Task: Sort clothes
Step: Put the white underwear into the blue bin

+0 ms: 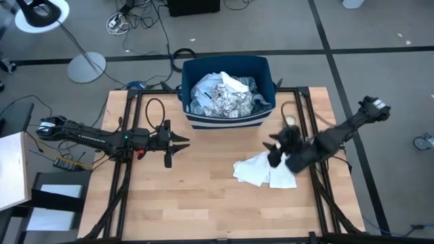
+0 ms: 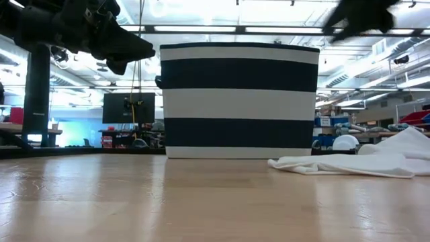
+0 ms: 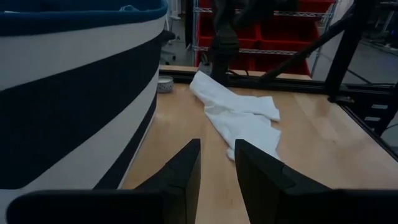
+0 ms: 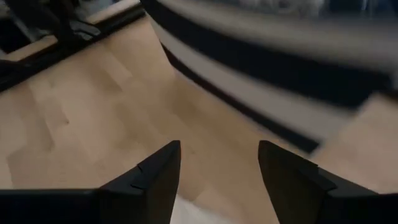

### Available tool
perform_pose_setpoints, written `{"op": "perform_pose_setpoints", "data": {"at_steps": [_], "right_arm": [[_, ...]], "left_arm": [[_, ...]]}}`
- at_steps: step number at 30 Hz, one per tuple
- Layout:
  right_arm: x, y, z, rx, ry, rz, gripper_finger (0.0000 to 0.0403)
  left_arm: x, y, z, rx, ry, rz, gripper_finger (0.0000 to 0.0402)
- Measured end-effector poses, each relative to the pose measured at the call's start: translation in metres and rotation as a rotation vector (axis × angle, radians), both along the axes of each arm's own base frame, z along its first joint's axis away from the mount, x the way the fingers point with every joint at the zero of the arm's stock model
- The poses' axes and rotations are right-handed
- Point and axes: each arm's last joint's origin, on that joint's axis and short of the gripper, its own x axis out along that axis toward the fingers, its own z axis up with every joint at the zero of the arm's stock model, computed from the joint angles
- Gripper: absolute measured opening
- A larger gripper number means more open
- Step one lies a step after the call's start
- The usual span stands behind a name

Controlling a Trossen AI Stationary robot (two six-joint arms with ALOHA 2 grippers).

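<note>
A white garment (image 1: pixel 258 171) lies crumpled flat on the wooden table, right of the middle; it also shows in the low view (image 2: pixel 349 163) and the left wrist view (image 3: pixel 239 115). More clothes (image 1: pixel 227 95), white, leaf-printed and pale blue, fill the dark blue and white striped bin (image 1: pixel 227 120) at the table's far edge. My right gripper (image 1: pixel 274 146) hangs open in the air over the white garment's far right part, with nothing between its fingers (image 4: pixel 219 165). My left gripper (image 1: pixel 183 141) stays above the table's left half, pointing right, its fingers a little apart (image 3: pixel 217 165) and empty.
The striped bin (image 2: pixel 238 101) stands tall at the far middle, close to both grippers. Black frame rails (image 1: pixel 306 129) run along the table's left and right sides. Bare wood (image 1: pixel 196 196) spreads across the near half.
</note>
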Motion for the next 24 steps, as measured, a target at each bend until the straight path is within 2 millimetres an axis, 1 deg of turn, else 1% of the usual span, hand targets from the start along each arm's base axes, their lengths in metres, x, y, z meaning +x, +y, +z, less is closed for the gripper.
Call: {"op": "perform_pose_setpoints", "data": {"at_steps": [2,4,6,8,12,16,18,20,22,23,24], "right_arm": [[-0.007,0.010,-0.026,0.036,-0.014,-0.037,0.0215],[-0.014,0.015,-0.051,0.098,-0.023,-0.082,0.0214],[-0.022,0.018,-0.074,0.169,0.014,-0.118,0.0214],[-0.029,0.018,-0.095,0.253,0.088,-0.164,0.0212],[-0.041,0.013,-0.127,0.392,0.251,-0.277,0.0209],[-0.046,0.012,-0.147,0.460,0.313,-0.337,0.0202],[-0.044,0.014,-0.151,0.469,0.311,-0.327,0.0177],[-0.042,0.015,-0.150,0.467,0.302,-0.313,0.0121],[-0.041,0.016,-0.146,0.439,0.301,-0.284,0.0043],[-0.040,0.016,-0.143,0.421,0.302,-0.265,0.0022],[-0.039,0.016,-0.138,0.411,0.304,-0.260,0.0016]], "left_arm": [[0.000,0.000,0.000,-0.001,-0.001,0.000,0.0103],[0.000,0.000,0.000,-0.002,0.000,0.000,0.0103],[0.000,0.000,0.000,-0.003,0.000,0.001,0.0103],[0.000,0.000,0.000,-0.003,0.000,0.001,0.0103],[0.000,0.000,0.000,-0.004,-0.001,0.001,0.0103],[0.000,0.000,0.000,-0.004,-0.004,0.001,0.0103],[0.000,0.000,0.000,-0.004,-0.004,0.002,0.0103],[0.000,0.000,0.000,-0.004,-0.005,0.002,0.0103],[0.000,0.000,0.000,-0.004,-0.005,0.002,0.0103],[0.000,0.000,0.000,-0.004,-0.005,0.002,0.0103],[0.000,0.000,0.000,-0.004,-0.005,0.002,0.0103]]}}
